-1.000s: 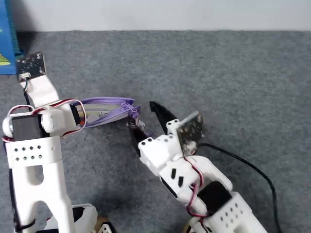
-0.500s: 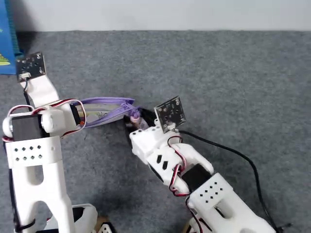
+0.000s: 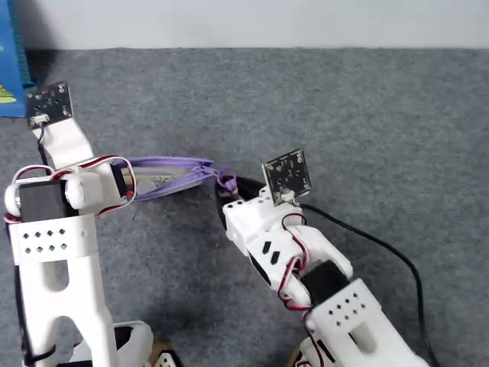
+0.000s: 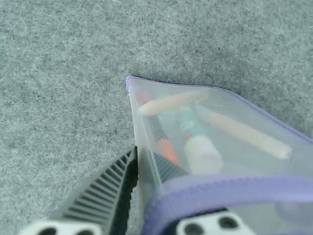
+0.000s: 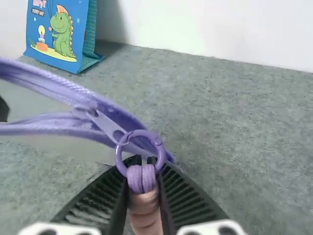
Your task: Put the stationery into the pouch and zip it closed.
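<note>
A clear pouch (image 3: 164,177) with a purple zip band is held up between the two arms above the grey table. Through its wall (image 4: 205,137) I see pens and other stationery (image 4: 195,147) inside. My left gripper (image 4: 151,196) is shut on the pouch's edge, one black finger (image 4: 105,193) outside the wall. My right gripper (image 5: 142,196) is shut on the zip pull's cord (image 5: 143,182), which hangs from a purple ring (image 5: 139,147) on the slider (image 5: 105,125). From above, the pull (image 3: 227,182) sits just past the pouch's right end, at the right gripper (image 3: 231,189).
A blue gift bag (image 5: 61,32) with a dinosaur stands at the back left against the white wall, its edge (image 3: 11,69) showing from above. A black cable (image 3: 382,256) trails from the right arm. Open grey table lies to the right.
The right gripper closed on the zip pull and drew it to the right. The left arm stayed still.
</note>
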{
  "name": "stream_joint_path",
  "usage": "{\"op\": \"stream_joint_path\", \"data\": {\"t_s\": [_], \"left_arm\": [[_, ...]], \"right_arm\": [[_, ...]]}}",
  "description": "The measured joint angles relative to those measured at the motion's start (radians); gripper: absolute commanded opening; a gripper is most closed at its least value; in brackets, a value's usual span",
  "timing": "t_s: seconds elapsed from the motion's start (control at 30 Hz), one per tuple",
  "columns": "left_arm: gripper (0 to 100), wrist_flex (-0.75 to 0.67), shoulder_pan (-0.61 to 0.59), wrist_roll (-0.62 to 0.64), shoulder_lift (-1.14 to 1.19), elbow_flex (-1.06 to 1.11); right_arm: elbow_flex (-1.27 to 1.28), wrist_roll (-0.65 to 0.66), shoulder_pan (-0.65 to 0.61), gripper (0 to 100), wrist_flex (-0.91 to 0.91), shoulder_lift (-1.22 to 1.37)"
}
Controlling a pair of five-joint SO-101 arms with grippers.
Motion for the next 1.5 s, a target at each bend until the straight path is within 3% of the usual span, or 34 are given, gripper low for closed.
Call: {"op": "stream_joint_path", "data": {"t_s": [0.23,0.47,1.5], "left_arm": [[1,0.000,0.000,-0.002,0.000,0.000],[1,0.000,0.000,-0.002,0.000,0.000],[1,0.000,0.000,-0.002,0.000,0.000]], "right_arm": [[0.000,0.000,-0.061,22.2,0.040,-0.026],[0.000,0.000,-0.095,17.9,0.048,-0.028],[0.000,0.000,-0.052,17.4,-0.127,0.175]]}}
